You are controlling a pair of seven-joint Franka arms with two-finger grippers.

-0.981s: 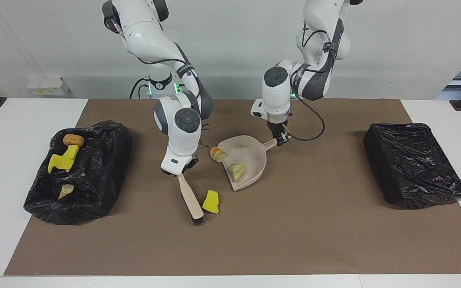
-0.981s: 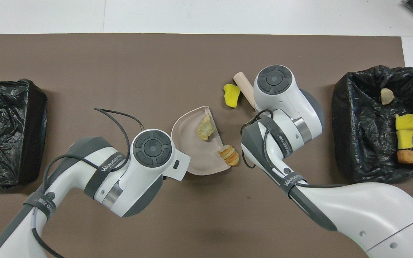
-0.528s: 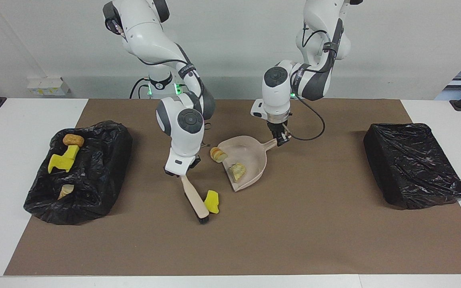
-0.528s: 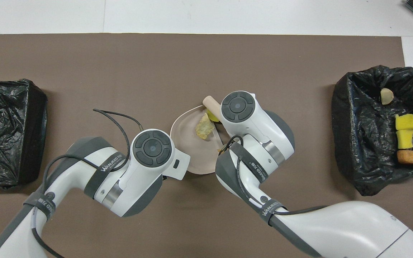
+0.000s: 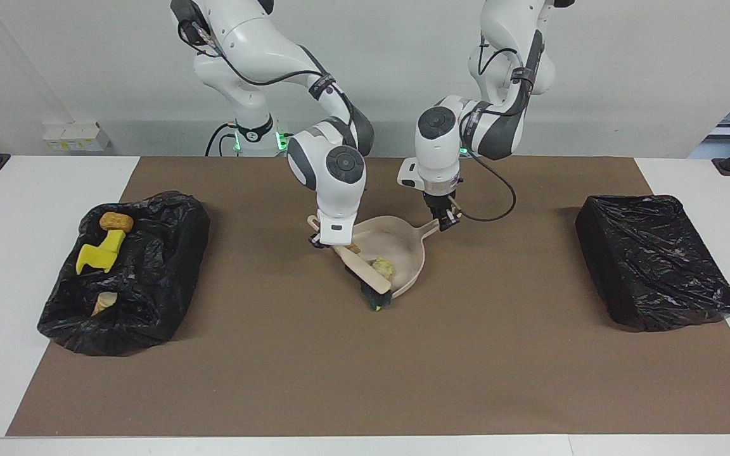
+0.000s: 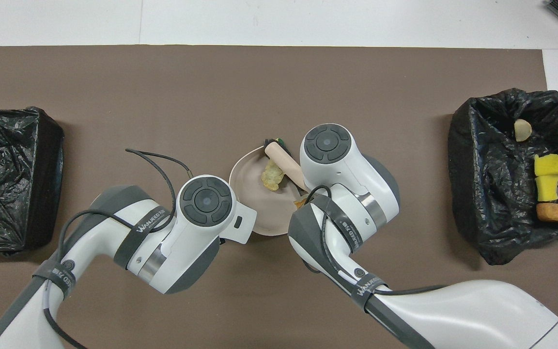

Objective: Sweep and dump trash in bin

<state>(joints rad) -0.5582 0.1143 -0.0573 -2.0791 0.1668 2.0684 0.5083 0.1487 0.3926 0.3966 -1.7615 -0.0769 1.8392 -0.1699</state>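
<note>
The beige dustpan [image 5: 406, 244] [image 6: 247, 194] lies mid-mat, and my left gripper [image 5: 446, 220] is shut on its handle. My right gripper [image 5: 329, 239] is shut on the wooden brush [image 5: 358, 269] [image 6: 284, 160], over the pan's open side. The black bristles [image 5: 375, 295] rest at the pan's lip. Trash in the pan: a croissant piece [image 5: 383, 267] [image 6: 271, 175] and a bread piece [image 6: 301, 201] mostly hidden by the right wrist. A sliver of a yellow chunk [image 5: 375, 308] shows under the bristles. The bin [image 5: 156, 272] [image 6: 492, 184] at the right arm's end holds a yellow chunk [image 5: 102, 253], a brown piece [image 5: 116, 221] and a pale piece [image 5: 104, 303].
A second black-bagged bin [image 5: 650, 259] [image 6: 7, 179] stands at the left arm's end of the brown mat [image 5: 365, 380]. A black cable [image 5: 498, 202] loops from the left wrist beside the dustpan handle.
My right arm swept the brush toward the dustpan, pushing the yellow chunk to the pan's lip, where the bristles now cover most of it. The left arm and dustpan stayed put.
</note>
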